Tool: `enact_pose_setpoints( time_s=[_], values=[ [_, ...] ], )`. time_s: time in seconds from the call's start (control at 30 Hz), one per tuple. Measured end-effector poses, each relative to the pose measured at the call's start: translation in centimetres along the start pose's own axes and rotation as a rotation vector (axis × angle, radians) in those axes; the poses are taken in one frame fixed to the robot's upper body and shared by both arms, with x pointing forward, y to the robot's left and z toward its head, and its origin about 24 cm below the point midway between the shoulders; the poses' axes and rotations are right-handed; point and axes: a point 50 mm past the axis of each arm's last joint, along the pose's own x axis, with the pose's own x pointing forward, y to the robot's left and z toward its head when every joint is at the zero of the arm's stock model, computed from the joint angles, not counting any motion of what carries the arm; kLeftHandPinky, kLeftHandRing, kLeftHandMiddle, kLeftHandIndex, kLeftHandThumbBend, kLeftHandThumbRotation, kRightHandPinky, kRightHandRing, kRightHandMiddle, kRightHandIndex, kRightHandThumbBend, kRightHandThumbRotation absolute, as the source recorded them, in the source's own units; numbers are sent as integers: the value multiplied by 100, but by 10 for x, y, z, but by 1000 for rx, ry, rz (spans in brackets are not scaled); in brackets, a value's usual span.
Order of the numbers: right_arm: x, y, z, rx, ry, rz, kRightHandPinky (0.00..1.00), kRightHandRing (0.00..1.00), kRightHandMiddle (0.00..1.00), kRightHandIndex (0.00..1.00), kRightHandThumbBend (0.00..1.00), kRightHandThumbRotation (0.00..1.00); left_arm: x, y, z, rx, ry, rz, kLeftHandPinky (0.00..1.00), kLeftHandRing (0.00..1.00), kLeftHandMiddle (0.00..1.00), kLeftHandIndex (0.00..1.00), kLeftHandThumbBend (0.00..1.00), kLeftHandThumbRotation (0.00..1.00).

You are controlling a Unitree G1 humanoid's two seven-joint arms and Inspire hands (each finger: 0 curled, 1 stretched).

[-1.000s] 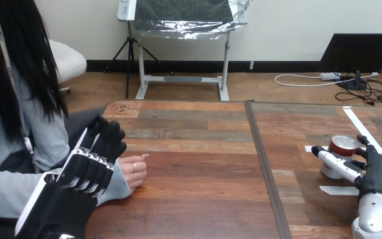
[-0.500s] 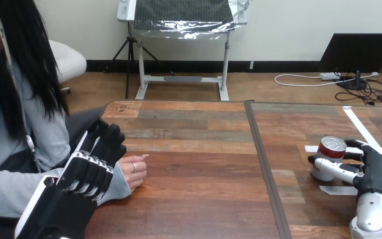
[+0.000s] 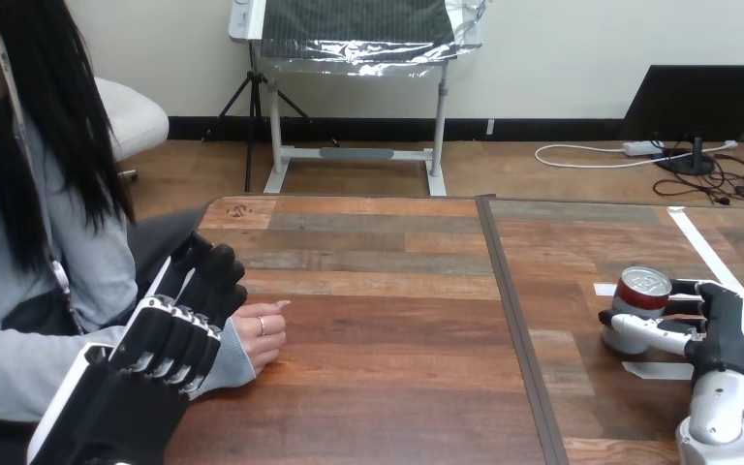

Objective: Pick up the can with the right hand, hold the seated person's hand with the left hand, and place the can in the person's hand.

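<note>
A silver can [image 3: 638,302] with a red band stands at the table's right side, tilted a little. My right hand [image 3: 729,336] is curled round it, thumb in front and fingers behind. At the left edge of the table the person's hand [image 3: 262,331] rests loosely closed on the wood. My left hand [image 3: 176,329] is held open well above the table, beside the person's wrist and grey sleeve cuff.
The wooden table [image 3: 378,329] has a dark seam [image 3: 513,310] running front to back between its two tops. White tape strips [image 3: 699,244] lie on the right top around the can. The person sits at the left side.
My right hand has slid the can a short way to the left and closed tighter round it. The left hand and the person's hand have stayed put.
</note>
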Motion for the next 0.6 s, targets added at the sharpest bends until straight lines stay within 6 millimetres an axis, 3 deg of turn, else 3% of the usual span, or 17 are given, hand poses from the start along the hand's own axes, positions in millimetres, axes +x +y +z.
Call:
enact_pose_setpoints(
  time_s=[0.6],
  values=[
    [2,1,5,-29,4,-15,45,49,51,50,89,0,1,0,0,2,-1,4,100,100,100,100,100,39]
  ],
)
